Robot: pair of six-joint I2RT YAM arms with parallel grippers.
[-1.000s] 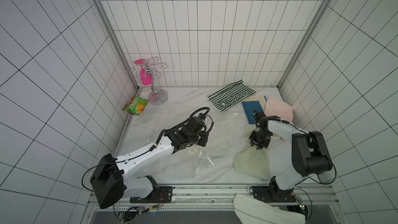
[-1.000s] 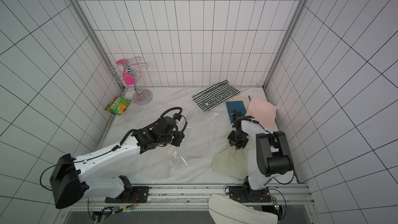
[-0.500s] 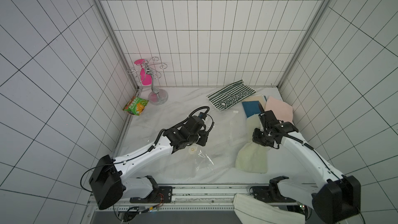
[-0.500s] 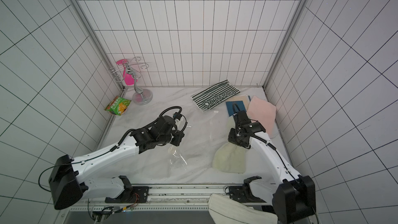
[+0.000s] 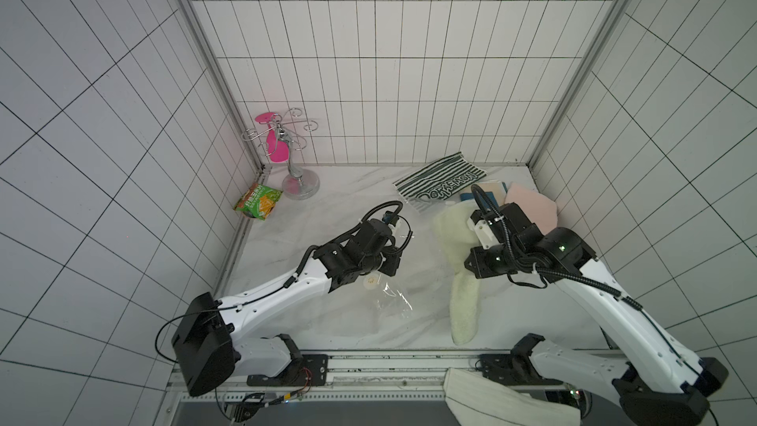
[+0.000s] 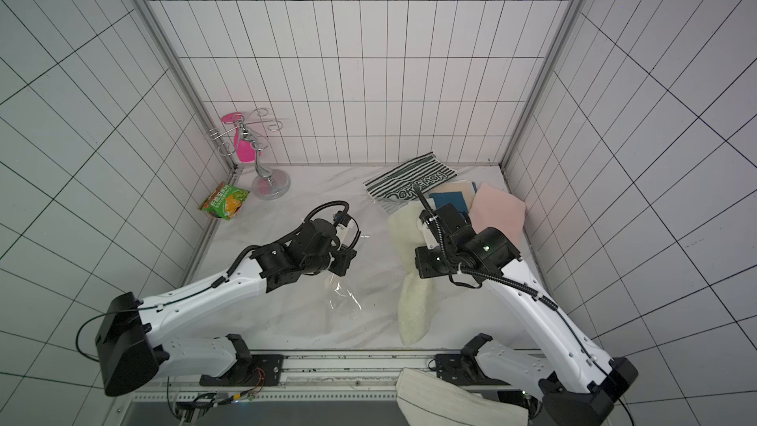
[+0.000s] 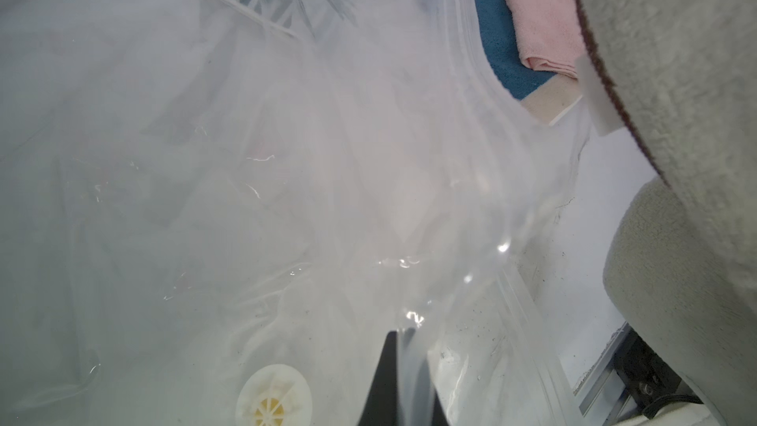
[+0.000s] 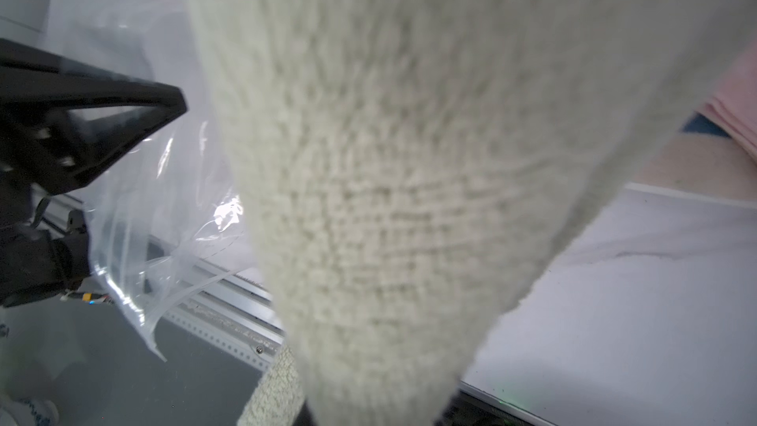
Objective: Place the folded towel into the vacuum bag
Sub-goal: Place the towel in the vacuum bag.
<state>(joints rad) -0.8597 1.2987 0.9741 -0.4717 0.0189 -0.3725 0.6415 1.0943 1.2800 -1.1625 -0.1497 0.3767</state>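
Observation:
The vacuum bag (image 5: pixel 385 301) lies crinkled and transparent on the marble table (image 5: pixel 336 215) in both top views, its round white valve (image 5: pixel 370 281) beside my left gripper (image 5: pixel 391 270). In the left wrist view my left gripper (image 7: pixel 403 379) is shut on a fold of the vacuum bag (image 7: pixel 286 157) next to the valve (image 7: pixel 273 397), and the zip strip (image 7: pixel 467 34) runs away from it. My right gripper (image 5: pixel 475 268) is shut on the cream towel (image 5: pixel 465 309), which hangs long and limp, its tip near the table's front edge. The towel (image 8: pixel 389 157) hides the right jaws in the right wrist view.
A green snack packet (image 5: pixel 258 201) and a chrome stand (image 5: pixel 297 182) with a pink piece sit at the back left. A striped cloth (image 5: pixel 440 182), a blue item (image 5: pixel 489 196) and a pink towel (image 5: pixel 532 206) crowd the back right. A white cloth (image 5: pixel 504 401) hangs off the front rail.
My right arm has risen and pulled the cream towel off the table, so it now hangs long instead of lying in a heap. The left arm has kept still on the bag.

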